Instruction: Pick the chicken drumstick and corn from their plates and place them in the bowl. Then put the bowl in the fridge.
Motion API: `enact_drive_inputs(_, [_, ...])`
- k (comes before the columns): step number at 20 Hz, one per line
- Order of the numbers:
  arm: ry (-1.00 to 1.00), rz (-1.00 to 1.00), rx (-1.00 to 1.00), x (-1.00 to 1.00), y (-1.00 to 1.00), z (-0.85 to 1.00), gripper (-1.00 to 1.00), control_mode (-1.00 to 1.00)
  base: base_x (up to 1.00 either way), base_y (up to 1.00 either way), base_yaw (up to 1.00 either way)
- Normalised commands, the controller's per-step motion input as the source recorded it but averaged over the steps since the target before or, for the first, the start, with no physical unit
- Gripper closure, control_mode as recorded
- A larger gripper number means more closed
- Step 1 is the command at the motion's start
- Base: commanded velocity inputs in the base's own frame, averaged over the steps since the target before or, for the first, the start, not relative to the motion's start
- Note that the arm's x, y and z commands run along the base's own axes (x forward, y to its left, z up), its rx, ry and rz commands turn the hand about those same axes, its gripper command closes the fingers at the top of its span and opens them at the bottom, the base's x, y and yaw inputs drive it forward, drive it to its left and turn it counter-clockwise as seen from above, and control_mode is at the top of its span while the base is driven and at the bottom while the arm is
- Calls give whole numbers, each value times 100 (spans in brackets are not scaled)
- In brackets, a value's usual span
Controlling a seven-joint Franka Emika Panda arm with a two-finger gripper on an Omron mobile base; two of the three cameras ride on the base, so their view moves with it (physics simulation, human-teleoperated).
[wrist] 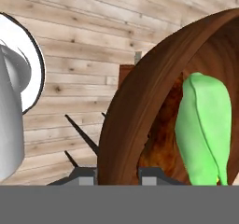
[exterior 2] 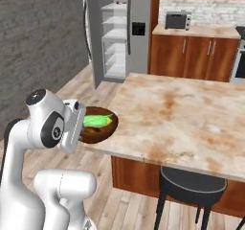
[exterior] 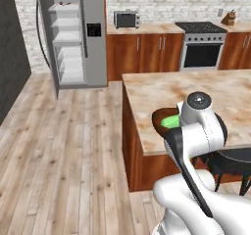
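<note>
The dark brown bowl (wrist: 135, 111) hangs off the near corner of the island, with my gripper (wrist: 119, 174) shut on its rim. Inside the bowl lie the green corn (wrist: 205, 125) and, beside it, the reddish-brown chicken drumstick (wrist: 161, 148). From the left base view the bowl (exterior: 162, 117) and corn (exterior: 171, 122) peek out beside my hand. The right base view shows the bowl (exterior 2: 101, 132) with the corn (exterior 2: 98, 120) just past my gripper (exterior 2: 82, 128). The fridge (exterior: 95, 58) stands at the back left with one door open on white shelves; it is also in the right base view, fridge (exterior 2: 139, 13). The plates are out of view.
The marble-topped island (exterior: 196, 92) lies right of the bowl. A black stool (exterior 2: 191, 186) stands at its near side. Wood floor (exterior: 63, 146) stretches between me and the fridge. An oven (exterior: 202, 48) and a toaster oven (exterior: 126, 19) sit along the back wall.
</note>
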Motion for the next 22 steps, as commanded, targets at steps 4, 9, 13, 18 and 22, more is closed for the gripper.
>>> enact_drive_inputs(4, [0,0,0,0,0,0,100,100,14,94,0])
enact_drive_inputs(9, [0,0,0,0,0,0,100,100,28,94,0])
enact_drive_inputs(13, [0,0,0,0,0,0,100,100,49,89,0])
enact_drive_inputs(18, [0,0,0,0,0,0,100,100,66,77,0])
enact_drive_inputs(22, [0,0,0,0,0,0,100,100,85,55,-5])
